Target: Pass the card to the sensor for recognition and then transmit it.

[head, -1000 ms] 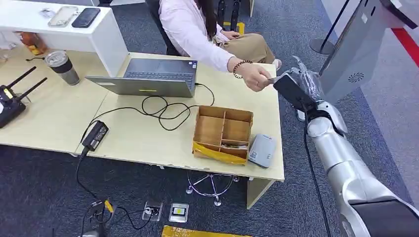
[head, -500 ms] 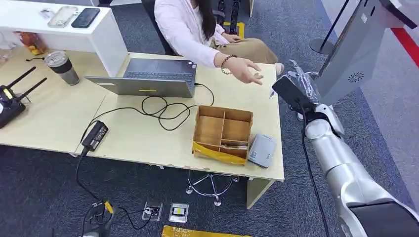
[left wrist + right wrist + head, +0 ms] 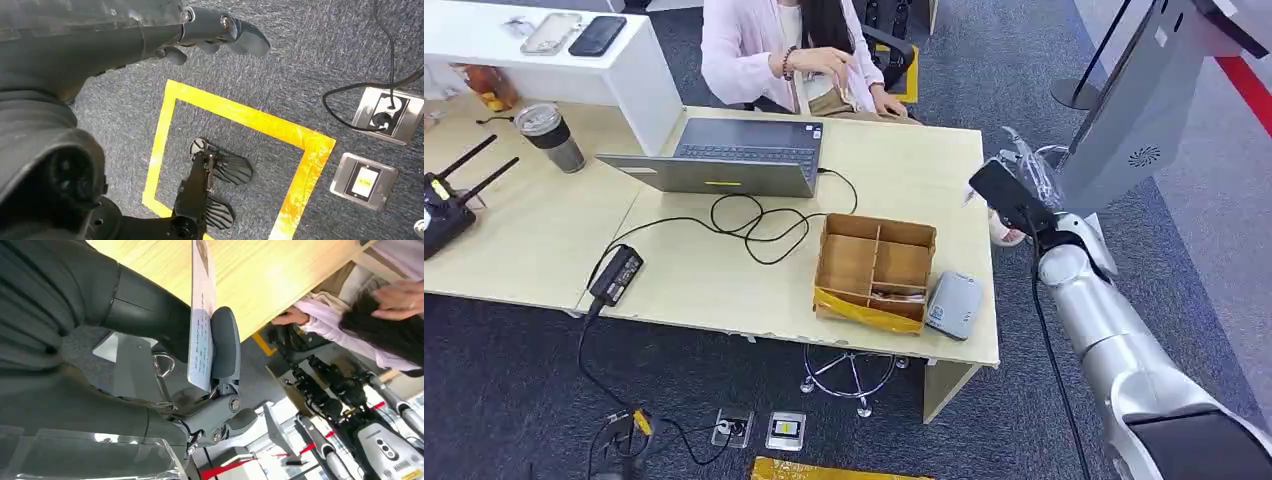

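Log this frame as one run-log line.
right hand: pinches card beside desk edge | left hand: hangs over floor, holds nothing | person: seated at desk

The left hand [image 3: 210, 35] hangs over a dark grey carpet floor [image 3: 310, 60]. Its fingers are curled in a little and there is nothing in them. On the floor below is a square outline made of yellow tape [image 3: 250, 120]. Near one corner of the tape sit two silver floor boxes. One floor socket box [image 3: 385, 115] has a black cable [image 3: 360, 90] plugged into it, and the cable runs away across the carpet. The other floor box [image 3: 364, 181] lies just beside it and has a small yellow and white patch in its middle.
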`<state>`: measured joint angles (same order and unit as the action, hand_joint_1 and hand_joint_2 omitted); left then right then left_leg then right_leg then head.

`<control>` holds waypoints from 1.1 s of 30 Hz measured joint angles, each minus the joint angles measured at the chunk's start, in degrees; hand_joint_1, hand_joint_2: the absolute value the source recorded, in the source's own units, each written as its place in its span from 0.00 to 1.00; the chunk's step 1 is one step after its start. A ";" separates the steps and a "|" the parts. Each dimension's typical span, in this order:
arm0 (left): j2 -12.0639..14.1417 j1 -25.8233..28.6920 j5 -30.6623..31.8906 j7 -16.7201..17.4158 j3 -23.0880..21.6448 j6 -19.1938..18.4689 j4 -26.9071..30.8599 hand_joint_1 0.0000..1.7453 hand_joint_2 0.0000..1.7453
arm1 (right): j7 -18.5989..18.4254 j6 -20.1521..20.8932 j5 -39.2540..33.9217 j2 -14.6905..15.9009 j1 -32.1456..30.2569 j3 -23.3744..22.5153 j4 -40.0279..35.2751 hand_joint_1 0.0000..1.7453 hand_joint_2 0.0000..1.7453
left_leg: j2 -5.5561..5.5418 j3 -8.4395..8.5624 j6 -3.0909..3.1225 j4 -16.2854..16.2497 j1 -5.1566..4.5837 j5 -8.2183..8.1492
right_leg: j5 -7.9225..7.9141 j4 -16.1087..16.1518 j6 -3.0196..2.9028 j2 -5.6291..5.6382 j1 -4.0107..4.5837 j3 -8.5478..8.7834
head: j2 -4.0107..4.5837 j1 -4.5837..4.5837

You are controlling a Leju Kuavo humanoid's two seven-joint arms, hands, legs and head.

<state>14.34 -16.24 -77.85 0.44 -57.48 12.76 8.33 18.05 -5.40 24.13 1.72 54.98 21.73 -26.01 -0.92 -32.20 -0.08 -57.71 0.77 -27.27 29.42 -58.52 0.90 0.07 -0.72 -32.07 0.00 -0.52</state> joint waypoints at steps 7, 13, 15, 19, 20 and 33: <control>0.00 0.64 -1.88 -0.53 0.11 0.35 0.00 0.00 0.00 | 0.33 0.24 -1.09 0.98 -2.05 0.00 0.52 1.00 1.00 | 0.00 -0.01 0.00 0.00 0.00 0.00 | 0.00 0.00 0.00 0.01 0.00 -0.01 | 0.00 -0.02; 0.00 1.19 -2.56 -0.72 0.15 1.64 0.00 0.00 0.00 | 0.20 0.90 -2.06 1.64 -3.64 0.00 1.68 1.00 1.00 | 0.00 -0.01 0.00 0.00 0.00 0.00 | 0.00 0.00 0.00 0.01 0.00 -0.01 | 0.00 -0.02; 0.00 1.30 -2.58 -0.72 0.15 1.99 0.00 0.00 0.00 | 0.18 1.88 -2.56 1.75 -4.14 0.00 2.10 1.00 1.00 | 0.00 -0.01 0.00 0.00 0.00 -0.01 | 0.00 0.00 0.00 0.01 0.00 -0.02 | 0.00 0.00; 0.00 1.35 -2.54 -0.85 0.17 2.14 0.00 0.00 0.00 | 0.13 2.47 -2.58 1.90 -5.15 0.00 2.91 1.00 1.00 | 0.00 -0.01 0.00 0.00 0.00 0.00 | 0.00 0.00 0.00 0.01 0.00 -0.02 | 0.00 0.00; 0.00 1.36 -2.47 -0.88 0.17 2.10 0.00 0.00 0.00 | 0.13 2.64 -2.58 1.90 -5.38 0.00 3.10 1.00 1.00 | 0.00 -0.01 0.00 0.00 0.00 0.00 | 0.00 0.00 0.00 0.01 0.00 -0.02 | 0.00 0.00; 0.00 1.14 -1.36 -1.25 0.15 0.96 0.02 0.00 0.00 | 0.31 4.00 -2.62 2.36 -8.25 0.26 5.18 1.00 1.00 | 0.03 -0.02 0.00 0.00 0.00 -0.01 | 0.00 0.01 -0.01 0.02 0.00 -0.04 | 0.00 -0.02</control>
<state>14.34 -15.11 -79.21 -0.81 -57.33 13.73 8.35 18.36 -1.40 21.51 4.09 46.73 21.99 -20.83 -0.89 -32.22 -0.08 -57.71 0.77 -27.28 29.42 -58.51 0.90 0.09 -0.72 -32.11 0.00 -0.55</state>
